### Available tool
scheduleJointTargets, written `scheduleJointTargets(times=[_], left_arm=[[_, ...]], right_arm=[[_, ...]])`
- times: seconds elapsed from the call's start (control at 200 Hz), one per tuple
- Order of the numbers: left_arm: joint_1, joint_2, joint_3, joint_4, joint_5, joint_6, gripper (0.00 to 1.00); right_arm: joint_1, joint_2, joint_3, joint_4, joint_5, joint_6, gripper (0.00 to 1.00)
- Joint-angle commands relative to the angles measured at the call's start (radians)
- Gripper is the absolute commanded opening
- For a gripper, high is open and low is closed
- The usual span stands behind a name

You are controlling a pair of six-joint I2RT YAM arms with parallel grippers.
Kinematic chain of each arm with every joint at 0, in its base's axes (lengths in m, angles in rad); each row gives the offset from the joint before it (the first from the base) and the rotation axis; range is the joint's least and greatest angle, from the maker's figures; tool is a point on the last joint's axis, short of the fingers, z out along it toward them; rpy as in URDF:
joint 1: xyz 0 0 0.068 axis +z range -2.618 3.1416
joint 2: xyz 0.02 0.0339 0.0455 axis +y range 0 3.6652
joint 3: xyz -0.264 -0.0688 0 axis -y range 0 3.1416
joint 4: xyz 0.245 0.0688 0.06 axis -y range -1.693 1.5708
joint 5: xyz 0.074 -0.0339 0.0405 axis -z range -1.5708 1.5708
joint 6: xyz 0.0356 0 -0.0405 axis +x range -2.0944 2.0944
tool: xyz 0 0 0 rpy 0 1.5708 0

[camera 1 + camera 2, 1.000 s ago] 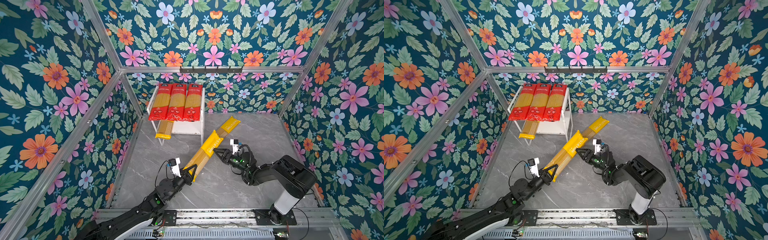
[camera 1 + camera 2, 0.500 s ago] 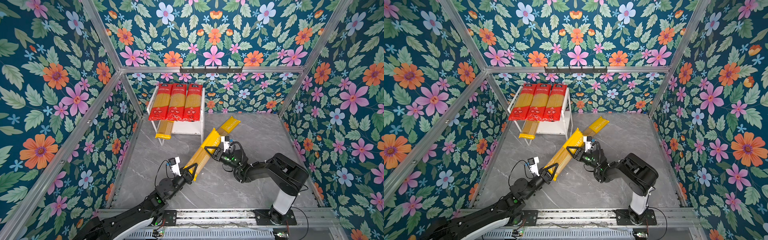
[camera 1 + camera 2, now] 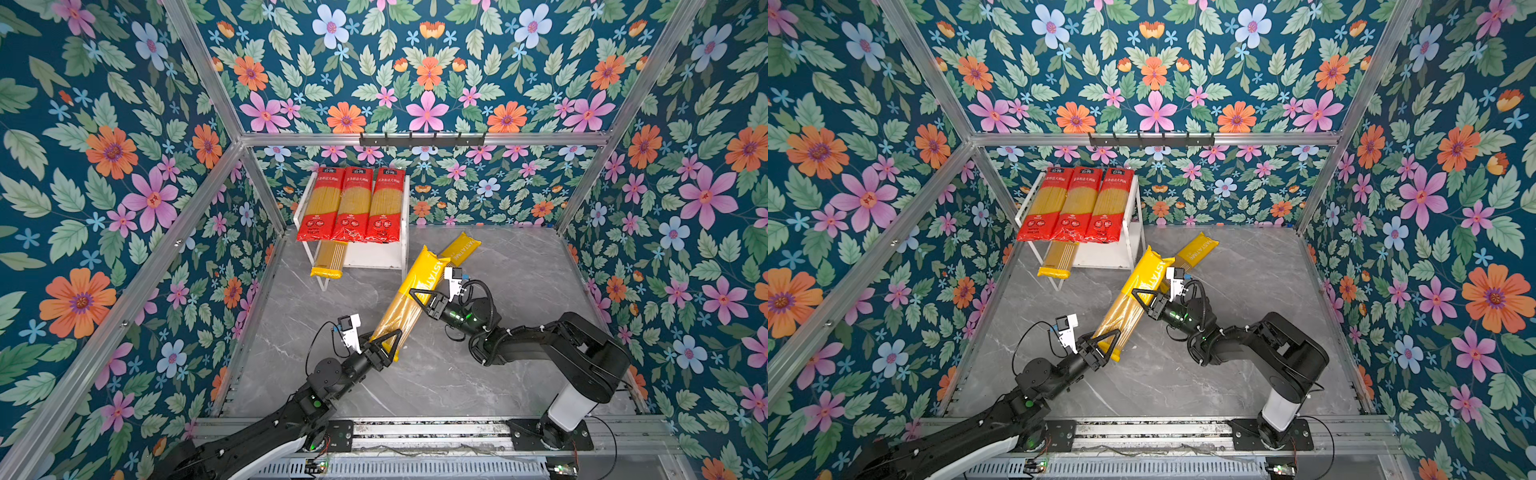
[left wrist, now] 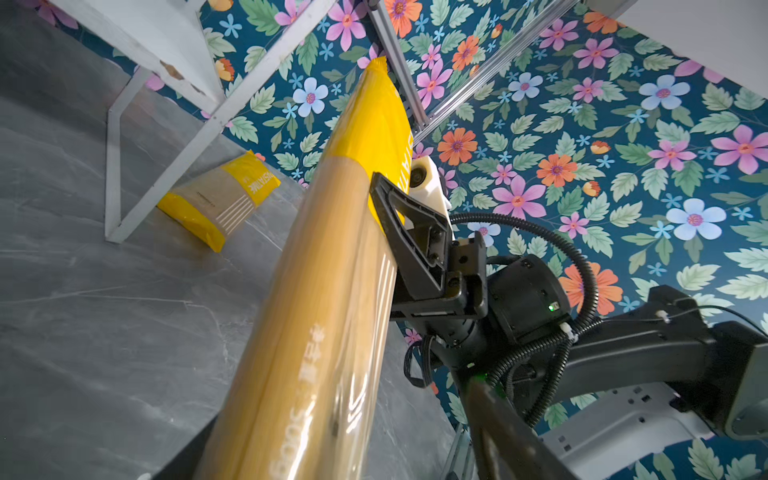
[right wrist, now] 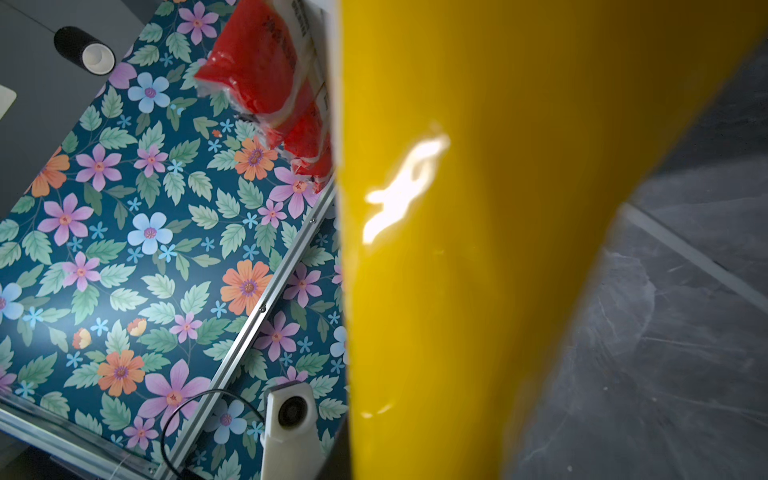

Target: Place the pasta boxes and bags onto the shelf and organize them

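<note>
A yellow pasta pack (image 3: pixel 399 316) (image 3: pixel 1125 307) slants in the air above the grey floor. My right gripper (image 3: pixel 422 297) (image 3: pixel 1144 301) is shut on its upper middle. My left gripper (image 3: pixel 388 343) (image 3: pixel 1108 343) is open around its lower end. In the left wrist view, floor shows between the pack (image 4: pixel 324 291) and one of my left fingers (image 4: pixel 498 436). The white shelf (image 3: pixel 374 257) holds three red packs (image 3: pixel 353 203) on top and one yellow pack (image 3: pixel 330 262) on the lower board. Another yellow pack (image 3: pixel 463 247) lies on the floor behind the held one.
Floral walls with aluminium posts close in on three sides. A black hook rail (image 3: pixel 419 140) hangs on the back wall. A metal rail (image 3: pixel 415 428) at the front edge carries both arm bases. The shelf's thin legs (image 4: pixel 112 166) stand near the floor pack (image 4: pixel 220 199).
My right gripper has moved left onto the slanted yellow pack and shut on it. My left gripper's jaws have opened around the pack's lower end.
</note>
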Motion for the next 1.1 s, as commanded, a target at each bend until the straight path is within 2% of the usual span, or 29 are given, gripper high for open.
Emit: scheduleJointTargets(times=[0.0, 0.135, 0.29, 0.71, 0.79, 0.88, 0.94, 1.015, 1.095], left_arm=[[0.007, -0.111, -0.026, -0.145, -0.064, 0.028, 0.85], [0.016, -0.235, -0.048, -0.263, -0.141, -0.019, 0.94], [0.017, -0.317, -0.041, -0.388, -0.193, -0.041, 0.95], [0.018, -0.325, -0.061, -0.454, -0.245, -0.127, 0.92], [0.018, -0.325, -0.076, -0.449, -0.252, -0.156, 0.88], [0.018, -0.326, -0.089, -0.413, -0.243, -0.18, 0.79], [0.017, -0.325, -0.096, -0.388, -0.239, -0.191, 0.71], [0.017, -0.322, -0.106, -0.359, -0.235, -0.21, 0.54], [0.018, -0.313, -0.114, -0.331, -0.226, -0.224, 0.47]], right_arm=[[0.001, 0.012, 0.024, 0.053, -0.067, -0.071, 0.0], [0.028, 0.06, 0.09, 0.03, -0.075, -0.05, 0.0], [0.055, 0.104, 0.185, -0.048, -0.079, -0.037, 0.0], [0.069, 0.22, 0.434, -0.289, -0.094, 0.108, 0.0], [0.069, 0.235, 0.486, -0.411, -0.096, 0.128, 0.0], [0.063, 0.263, 0.511, -0.453, -0.091, 0.174, 0.0], [0.062, 0.281, 0.515, -0.438, -0.082, 0.206, 0.0], [0.061, 0.3, 0.54, -0.452, -0.086, 0.225, 0.0], [0.064, 0.316, 0.574, -0.484, -0.109, 0.226, 0.0]])
